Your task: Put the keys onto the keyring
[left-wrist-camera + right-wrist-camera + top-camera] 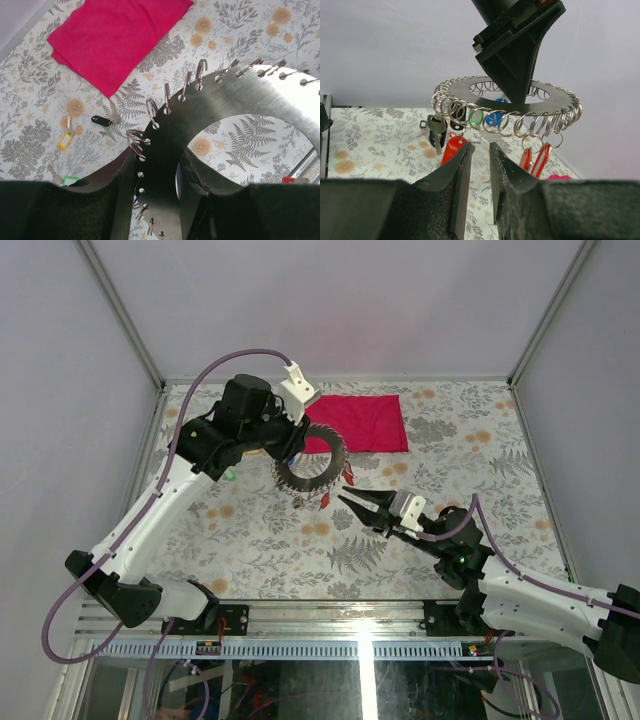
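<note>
Setting: You are looking at a floral-print counter (260, 540) boxed in by plain grey walls, with a red cloth (365, 422) folded at its far side.
Left jaws: Clenched across the flat band of the keyring (240, 95), one finger outside the rim and the other in the open centre.
Right jaws: Parted by a narrow slit with nothing between them. The tips sit just below the ring's near rim, beside a red-tagged key (452, 150).
Left arm (150, 510): Bends over from the near left, wrist pointing down, and carries the ring level above the counter.
Right arm (520, 590): Stretches low from the near right and points at the ring.
Keyring load: Small wire loops line the rim. You can see a silver key (436, 131), a green tag (476, 118), a blue tag (495, 119) and two more red tags (535, 160) hanging there.
Loose keys: A black tag (101, 120), a yellow tag (65, 140) and another green tag (72, 179) lie on the counter near the cloth.
</note>
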`<state>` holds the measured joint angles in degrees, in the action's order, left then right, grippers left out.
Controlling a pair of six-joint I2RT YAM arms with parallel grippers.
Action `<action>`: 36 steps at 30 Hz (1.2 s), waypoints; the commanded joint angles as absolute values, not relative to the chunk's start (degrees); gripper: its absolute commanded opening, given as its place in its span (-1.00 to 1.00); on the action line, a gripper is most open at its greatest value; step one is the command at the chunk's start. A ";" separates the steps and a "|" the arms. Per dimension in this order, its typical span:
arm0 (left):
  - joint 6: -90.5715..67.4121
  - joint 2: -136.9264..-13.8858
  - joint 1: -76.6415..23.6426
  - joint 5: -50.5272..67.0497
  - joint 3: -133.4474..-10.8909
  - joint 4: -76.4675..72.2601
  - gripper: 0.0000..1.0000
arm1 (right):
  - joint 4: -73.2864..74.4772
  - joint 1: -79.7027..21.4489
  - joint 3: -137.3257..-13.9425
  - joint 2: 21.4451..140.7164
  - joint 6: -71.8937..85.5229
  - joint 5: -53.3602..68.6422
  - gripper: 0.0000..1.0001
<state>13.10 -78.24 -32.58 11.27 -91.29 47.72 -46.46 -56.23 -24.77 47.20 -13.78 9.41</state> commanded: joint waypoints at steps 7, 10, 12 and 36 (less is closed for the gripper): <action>12.01 -76.46 -32.32 14.25 -94.37 46.50 -1.00 | -55.17 -56.70 -26.49 49.95 -14.24 6.75 -0.53; 11.93 -76.37 -32.30 14.58 -94.14 46.50 -1.00 | -55.75 -56.70 -26.71 50.44 -14.38 6.20 -0.53; 11.88 -76.16 -32.27 14.71 -94.07 46.50 -1.00 | -55.90 -56.72 -26.84 50.49 -14.44 5.56 -0.49; 11.62 -76.62 -32.35 16.00 -93.60 46.52 -1.00 | -57.88 -56.77 -28.21 50.63 -13.94 4.13 -0.41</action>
